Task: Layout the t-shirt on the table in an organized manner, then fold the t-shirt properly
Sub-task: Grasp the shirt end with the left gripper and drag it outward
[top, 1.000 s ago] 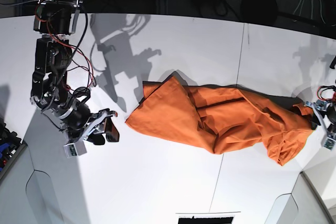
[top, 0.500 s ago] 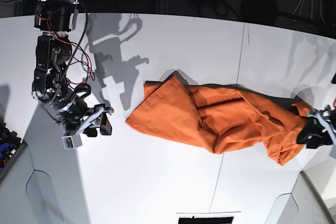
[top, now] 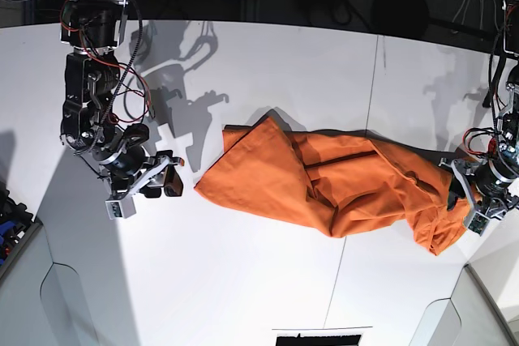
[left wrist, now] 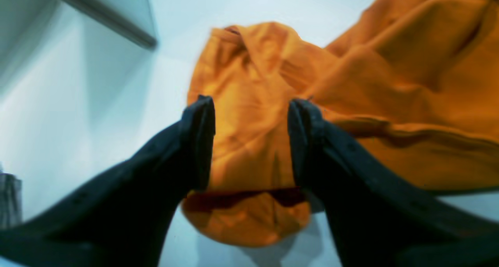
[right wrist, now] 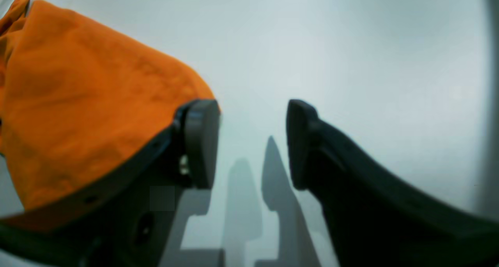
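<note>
Your right fingers (top: 165, 184) are sitting on the left side of the base view, spread wide with nothing between them. They are hanging low over the white counter (top: 268, 297), just beside the left corner of the t-shirt (top: 340, 184) but not touching it. In the right wrist view, your right fingers (right wrist: 251, 142) are showing bare counter (right wrist: 351, 64) in the gap, and the orange t-shirt (right wrist: 78, 95) is lying off to one side, behind one finger.

Moving right, the t-shirt is lying across the middle of the counter in a long, bunched-up strip with many folds. It is not flat.

At the far right, your left fingers (top: 464, 190) are sitting at the right end of the t-shirt. In the left wrist view, your left fingers (left wrist: 251, 142) are standing wide apart, and a rumpled lump of the t-shirt (left wrist: 249, 158) is showing in the gap between them. You cannot tell if they are touching the cloth. The counter (left wrist: 117, 122) is showing pale beside the lump.
</note>
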You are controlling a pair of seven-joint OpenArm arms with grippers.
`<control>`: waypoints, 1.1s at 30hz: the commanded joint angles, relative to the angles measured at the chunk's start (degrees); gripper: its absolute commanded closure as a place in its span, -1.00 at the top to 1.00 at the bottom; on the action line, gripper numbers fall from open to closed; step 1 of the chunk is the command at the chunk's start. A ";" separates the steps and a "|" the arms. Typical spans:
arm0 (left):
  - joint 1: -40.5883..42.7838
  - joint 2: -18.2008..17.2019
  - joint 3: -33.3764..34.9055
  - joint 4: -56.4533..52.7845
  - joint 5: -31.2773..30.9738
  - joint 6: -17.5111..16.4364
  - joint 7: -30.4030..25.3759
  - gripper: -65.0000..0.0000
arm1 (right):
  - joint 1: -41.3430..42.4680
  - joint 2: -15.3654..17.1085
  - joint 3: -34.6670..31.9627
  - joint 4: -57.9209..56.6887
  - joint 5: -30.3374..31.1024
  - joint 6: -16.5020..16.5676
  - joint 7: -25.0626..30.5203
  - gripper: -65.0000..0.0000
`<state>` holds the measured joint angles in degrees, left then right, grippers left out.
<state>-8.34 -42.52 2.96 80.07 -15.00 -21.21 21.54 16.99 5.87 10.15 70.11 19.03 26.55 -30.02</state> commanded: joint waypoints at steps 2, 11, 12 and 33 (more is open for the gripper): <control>-1.33 -1.31 -0.17 0.00 0.74 0.68 -2.47 0.00 | 1.53 0.28 0.15 0.83 0.92 0.26 1.31 -0.13; -1.33 -1.29 -0.17 -7.63 0.85 -2.29 -4.20 0.00 | 1.53 0.28 0.15 0.83 0.94 0.26 0.46 -0.13; -1.33 -1.29 -0.17 -7.96 0.63 -3.43 -4.20 0.00 | 1.53 0.26 0.15 0.83 0.98 0.26 0.46 -0.13; 3.74 -12.92 -0.20 7.34 -18.67 -14.64 6.45 -1.00 | 1.38 0.33 0.15 0.83 0.26 0.26 0.52 -0.13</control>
<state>-3.77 -54.37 3.36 86.80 -33.32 -35.62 29.19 16.95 5.87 10.15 70.11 18.22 26.55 -30.92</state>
